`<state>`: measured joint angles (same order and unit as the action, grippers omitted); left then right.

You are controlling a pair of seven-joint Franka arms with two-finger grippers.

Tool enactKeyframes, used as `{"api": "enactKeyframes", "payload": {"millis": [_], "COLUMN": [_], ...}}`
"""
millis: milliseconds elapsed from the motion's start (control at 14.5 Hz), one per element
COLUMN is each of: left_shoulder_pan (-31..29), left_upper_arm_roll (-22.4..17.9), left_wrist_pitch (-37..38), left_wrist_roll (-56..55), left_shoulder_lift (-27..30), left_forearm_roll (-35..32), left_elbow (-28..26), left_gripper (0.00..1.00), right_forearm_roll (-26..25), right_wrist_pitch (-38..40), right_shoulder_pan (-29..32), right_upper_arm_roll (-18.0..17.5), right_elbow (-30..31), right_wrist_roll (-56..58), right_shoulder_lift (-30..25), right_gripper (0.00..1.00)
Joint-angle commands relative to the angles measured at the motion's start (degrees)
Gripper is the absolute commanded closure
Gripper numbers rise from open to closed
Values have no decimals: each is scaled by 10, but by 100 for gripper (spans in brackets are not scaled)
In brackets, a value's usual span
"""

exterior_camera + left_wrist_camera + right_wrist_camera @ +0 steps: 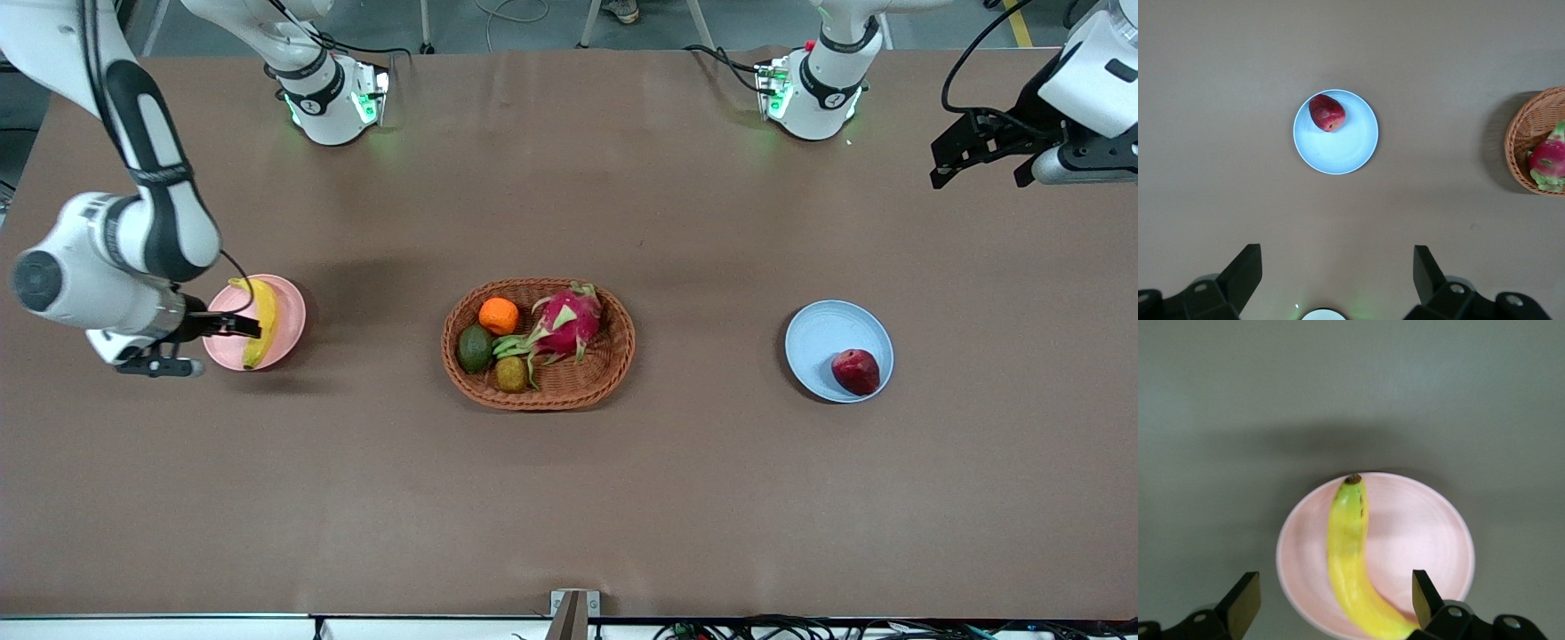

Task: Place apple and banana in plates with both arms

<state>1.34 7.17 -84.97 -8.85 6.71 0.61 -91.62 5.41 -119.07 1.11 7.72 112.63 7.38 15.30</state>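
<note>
The yellow banana (263,322) lies on the pale pink plate (290,307) toward the right arm's end of the table. My right gripper (238,325) hovers just over that plate, open and empty. In the right wrist view its gripper (1336,600) has one jaw on each side of the banana (1350,553), without touching it, above the pink plate (1425,533). The dark red apple (855,372) sits on the light blue plate (827,336). My left gripper (947,169) is raised high, open and empty. The left wrist view shows its gripper (1337,273), the apple (1327,113) and the blue plate (1341,147).
An oval wicker basket (613,356) stands mid-table between the plates, holding a pink dragon fruit (567,322), an orange (499,316) and other fruit. The basket's edge (1525,133) shows in the left wrist view. Brown tabletop surrounds both plates.
</note>
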Motion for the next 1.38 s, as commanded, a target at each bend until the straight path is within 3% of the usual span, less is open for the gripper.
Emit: {"api": "enactKeyframes", "payload": {"millis": [0,208,484,899,1176,1314], "left_shoulder_pan": [0,-1,-1,-1,0,-1], "left_upper_arm_roll": [-1,-1,1,-2,-1,-1], "left_wrist_pitch": [2,2,2,2,2,5], "left_wrist_roll": [11,11,10,11,10,13], "left_shoulder_lift": [8,8,5,-2,-2,-1], "left_forearm_roll": [-16,-17,-17,-17,-17,-16], "left_elbow": [-6,-6,-5,14,11,9], "left_gripper": [0,0,0,0,0,0], "right_forearm_roll": [-5,-10,-32,-28,-45,-61], "right_wrist_pitch": [168,280,326,312,263,262], "right_shoulder_pan": [12,7,7,7,33,28], "right_upper_arm_roll": [-7,-8,-9,-11,-51,-52], "right_elbow": [-159,-286,-357,-354,-271,-265], "right_wrist_roll": [-43,-67,-62,-66,-59,-61], "right_shoulder_lift": [-19,-20,-31,-64,-128,-135], "right_gripper": [0,0,0,0,0,0]}}
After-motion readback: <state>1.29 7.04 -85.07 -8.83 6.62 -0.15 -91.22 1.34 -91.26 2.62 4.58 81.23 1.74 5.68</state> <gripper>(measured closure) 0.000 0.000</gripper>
